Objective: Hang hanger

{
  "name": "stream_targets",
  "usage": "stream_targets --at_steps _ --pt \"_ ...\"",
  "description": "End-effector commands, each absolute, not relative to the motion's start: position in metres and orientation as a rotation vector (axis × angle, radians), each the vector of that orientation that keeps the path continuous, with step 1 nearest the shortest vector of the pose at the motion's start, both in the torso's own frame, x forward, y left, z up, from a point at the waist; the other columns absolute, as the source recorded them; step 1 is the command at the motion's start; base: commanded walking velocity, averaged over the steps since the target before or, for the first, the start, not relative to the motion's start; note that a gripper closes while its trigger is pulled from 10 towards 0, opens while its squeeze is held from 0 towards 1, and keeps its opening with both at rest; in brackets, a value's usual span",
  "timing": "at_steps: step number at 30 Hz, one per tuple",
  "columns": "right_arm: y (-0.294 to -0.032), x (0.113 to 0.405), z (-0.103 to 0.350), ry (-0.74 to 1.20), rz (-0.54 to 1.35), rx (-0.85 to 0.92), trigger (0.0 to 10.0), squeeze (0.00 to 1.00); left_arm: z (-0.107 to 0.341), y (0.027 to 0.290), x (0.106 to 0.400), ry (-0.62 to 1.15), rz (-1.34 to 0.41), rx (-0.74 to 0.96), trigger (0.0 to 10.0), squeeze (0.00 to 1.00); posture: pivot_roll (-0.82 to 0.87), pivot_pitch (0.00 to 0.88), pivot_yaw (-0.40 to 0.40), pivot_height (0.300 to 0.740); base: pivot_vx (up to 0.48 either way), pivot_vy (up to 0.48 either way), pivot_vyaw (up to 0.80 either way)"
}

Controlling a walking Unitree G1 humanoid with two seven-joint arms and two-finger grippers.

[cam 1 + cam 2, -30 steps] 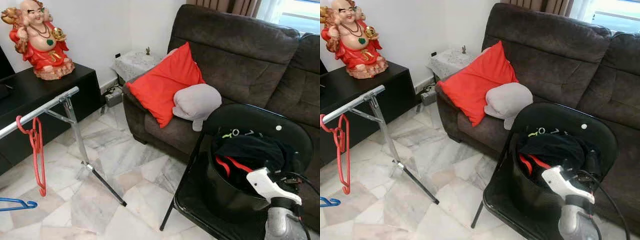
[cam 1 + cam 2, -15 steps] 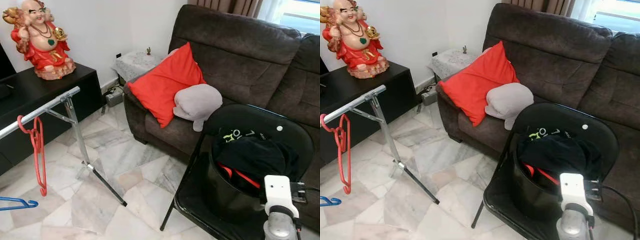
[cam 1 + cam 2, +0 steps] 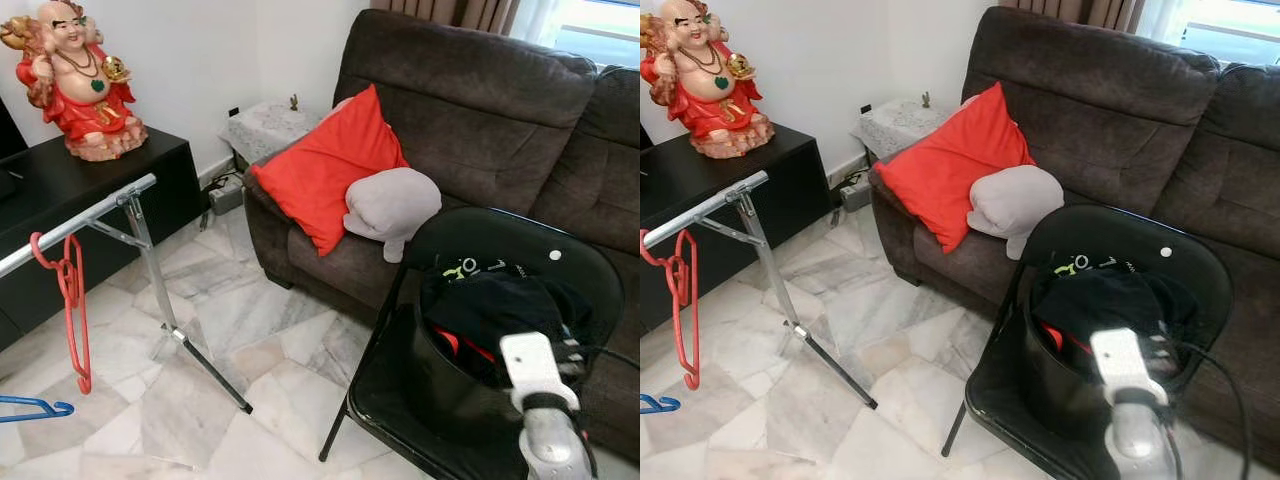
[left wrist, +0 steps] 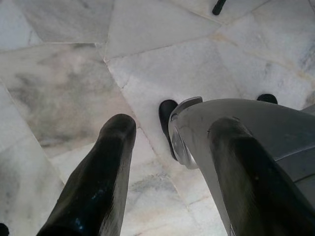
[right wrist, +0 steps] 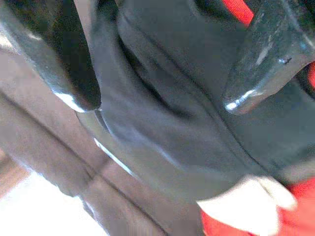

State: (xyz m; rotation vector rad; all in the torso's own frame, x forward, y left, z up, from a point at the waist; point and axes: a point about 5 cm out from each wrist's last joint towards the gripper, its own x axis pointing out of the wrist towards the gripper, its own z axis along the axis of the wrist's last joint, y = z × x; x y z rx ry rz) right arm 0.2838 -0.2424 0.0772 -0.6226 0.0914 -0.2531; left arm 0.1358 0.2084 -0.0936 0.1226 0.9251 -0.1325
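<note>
Hanger (image 3: 72, 305), red, hung on rail (image 3: 75, 225) at room's left over marble floor (image 3: 250, 330), w/ sofa (image 3: 480, 130) behind & black bucket (image 3: 455, 395) on chair (image 3: 400, 410); right gripper (image 5: 162, 88) over bucket, fingers apart; left gripper (image 4: 170, 167) idle above floor, fingers apart.

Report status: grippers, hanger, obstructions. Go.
Right gripper open over the dark clothes in the bucket on the chair. Left gripper open, idle above floor. Red hanger on the rack rail. Nothing blocking the rail.
</note>
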Motion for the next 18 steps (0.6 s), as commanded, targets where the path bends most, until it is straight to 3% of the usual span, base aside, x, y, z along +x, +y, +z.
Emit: stream_targets --at_steps 1,8,18 --pt "-0.241 0.286 0.082 0.062 -0.242 -0.616 10.0 0.00 -0.098 0.208 0.126 0.972 -0.145 0.133 10.0 0.00 0.08 0.036 -0.010 0.740 0.000 0.000 0.00" --pt "-0.241 0.284 0.079 0.067 -0.218 -0.660 10.0 0.00 -0.099 0.209 0.123 0.980 -0.141 0.131 10.0 0.00 0.09 0.045 -0.012 0.740 0.000 0.000 0.00" --pt "-0.236 0.266 0.071 0.119 -0.105 -0.895 10.0 0.00 -0.099 0.210 0.121 0.993 -0.143 0.139 10.0 0.00 0.08 0.052 -0.010 0.740 0.000 0.000 0.00"
